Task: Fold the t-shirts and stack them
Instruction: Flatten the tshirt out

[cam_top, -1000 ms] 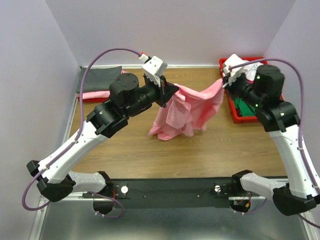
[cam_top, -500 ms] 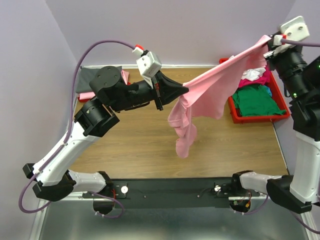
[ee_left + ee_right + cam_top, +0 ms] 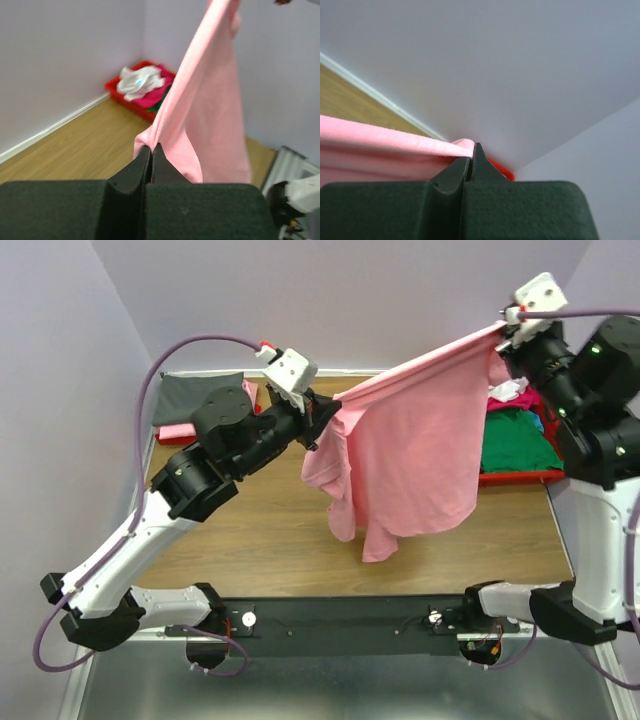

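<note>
Lilac walls enclose a wooden tabletop [image 3: 250, 540]. Stretched between the two pincers hangs the light pink t-shirt [image 3: 420, 440]. The left pincer [image 3: 325, 412] is clamped on one end of its upper edge and the right pincer [image 3: 503, 328], higher up, on the other. Below the right pincer sits a red tray [image 3: 520, 477] of loose tees [image 3: 515, 435]. To lay it well, level both pincers, hold the edge taut, and lower so the hem lands first, flat.
</note>
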